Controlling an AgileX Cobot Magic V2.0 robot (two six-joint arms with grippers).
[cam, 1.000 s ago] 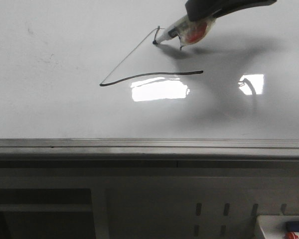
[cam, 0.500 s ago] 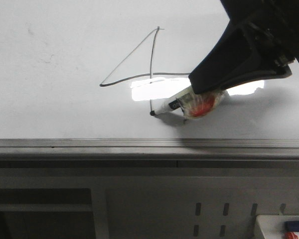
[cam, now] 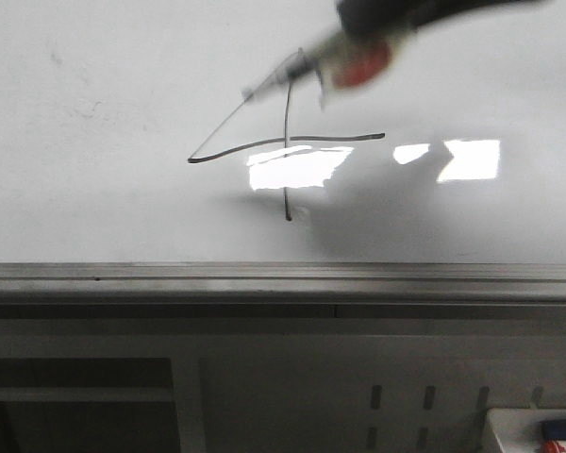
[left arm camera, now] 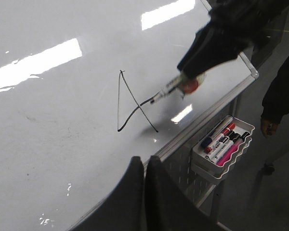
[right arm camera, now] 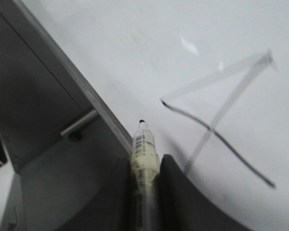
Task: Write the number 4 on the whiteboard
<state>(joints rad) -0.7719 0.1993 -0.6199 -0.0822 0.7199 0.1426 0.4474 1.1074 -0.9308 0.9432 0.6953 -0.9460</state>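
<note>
White whiteboard (cam: 94, 198), one number 4 (cam: 286, 142), three strokes, right tool (right arm camera: 144, 166) pinching one marker (right arm camera: 143, 149), left tool (left arm camera: 143, 166) pressed together

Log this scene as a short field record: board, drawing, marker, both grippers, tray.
whiteboard: glossy, glare patches, grey rail along its edge
number 4: diagonal, crossbar and vertical all drawn
marker: clamped in the right gripper, tip off the board
left gripper: fingers together, nothing between them
tray: hung below the rail, holds several markers
</note>
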